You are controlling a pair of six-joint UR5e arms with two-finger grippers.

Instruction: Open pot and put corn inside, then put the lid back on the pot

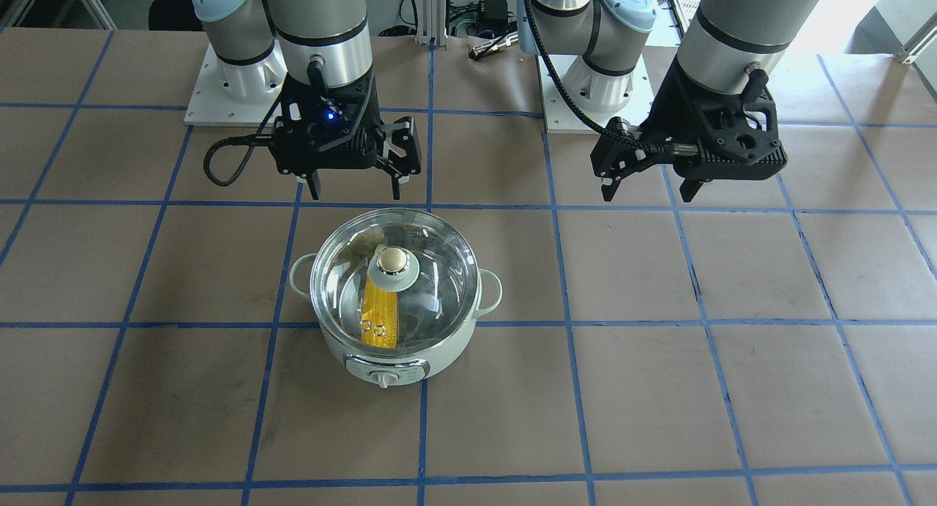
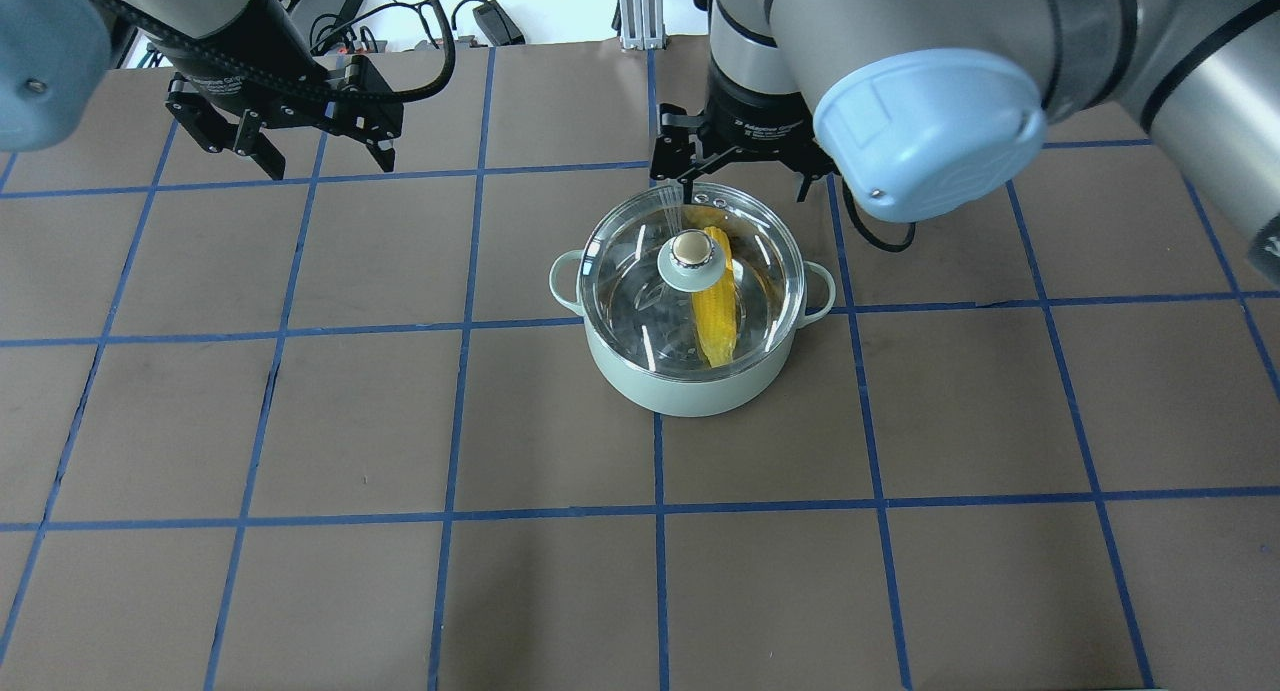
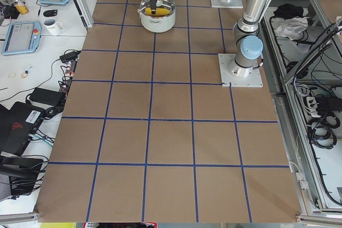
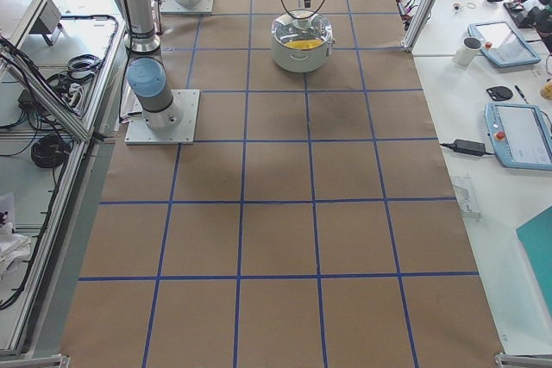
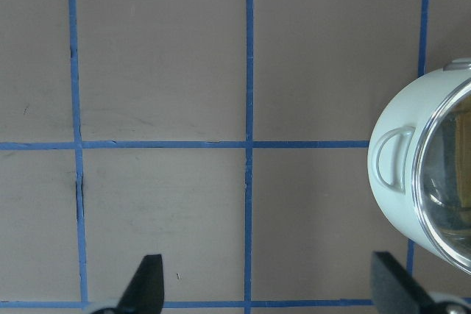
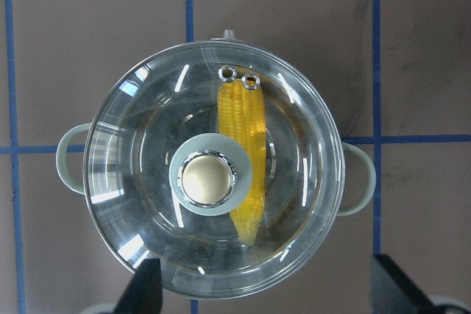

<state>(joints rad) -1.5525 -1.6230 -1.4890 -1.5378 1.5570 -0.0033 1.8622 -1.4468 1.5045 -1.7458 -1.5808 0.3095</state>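
The pale mint-green pot (image 1: pixel 388 359) stands mid-table with its dial facing away from the robot. The clear glass lid (image 1: pixel 432 272) sits closed on it, with its beige knob (image 1: pixel 392 259) in the centre. The yellow corn (image 1: pixel 381 319) lies inside, seen through the glass, also in the overhead view (image 2: pixel 715 321) and the right wrist view (image 6: pixel 250 115). My right gripper (image 1: pixel 356 195) is open and empty, above the pot and clear of the lid. My left gripper (image 1: pixel 648 195) is open and empty, well off to the pot's side; its wrist view shows the pot's handle (image 5: pixel 390 156).
The table is brown paper with a blue tape grid. Both arm bases stand on white plates (image 1: pixel 227 88) (image 1: pixel 593 88) at the robot side. A black cable (image 1: pixel 219 162) loops from the right wrist. Side benches hold tablets and a mug (image 4: pixel 470 51).
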